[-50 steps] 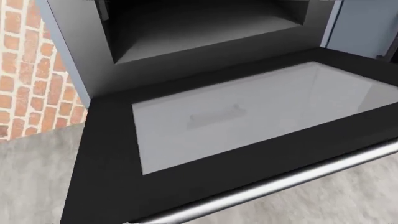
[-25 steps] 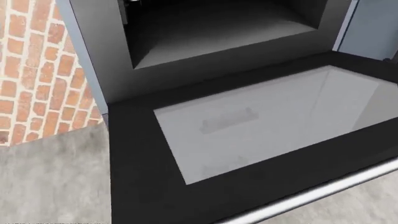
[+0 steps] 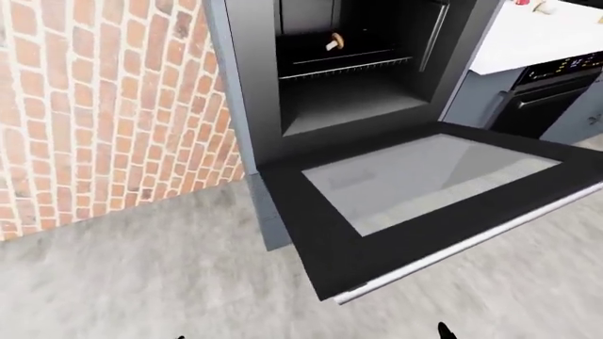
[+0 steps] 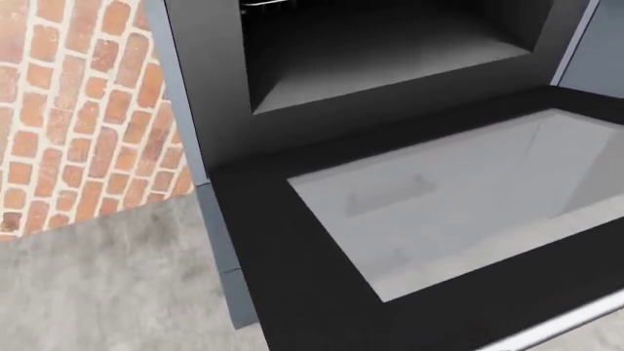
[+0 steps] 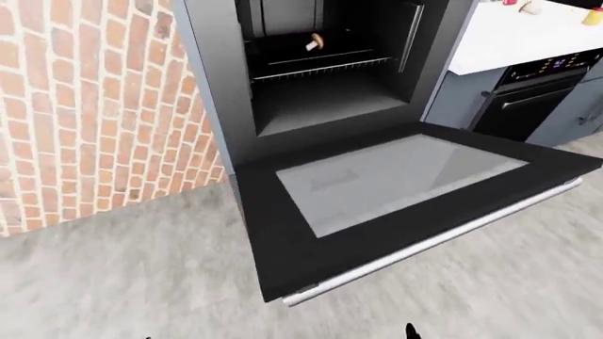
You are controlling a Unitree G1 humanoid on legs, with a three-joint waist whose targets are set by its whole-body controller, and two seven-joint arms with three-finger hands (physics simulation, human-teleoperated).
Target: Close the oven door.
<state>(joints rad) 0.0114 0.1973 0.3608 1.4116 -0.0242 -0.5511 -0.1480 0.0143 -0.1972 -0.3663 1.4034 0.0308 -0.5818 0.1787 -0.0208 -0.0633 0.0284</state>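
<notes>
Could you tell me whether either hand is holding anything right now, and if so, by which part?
Nothing is held. Only small dark hand tips show at the bottom edge of the eye views, and the oven door lies fully open with its handle untouched.

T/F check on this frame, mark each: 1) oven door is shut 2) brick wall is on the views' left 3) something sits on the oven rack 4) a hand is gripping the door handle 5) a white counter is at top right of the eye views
1) Oven door is shut. False: it is folded down flat, fully open, glass pane facing up.
2) Brick wall is on the left of the views. True.
3) Something sits on the oven rack. True: a small tan object, too small to identify.
4) A hand is gripping the door handle. False: the silver handle is bare; only small dark tips show at the bottom edge of the eye views, away from the handle.
5) A white counter is at top right. True, above a second dark oven.
</notes>
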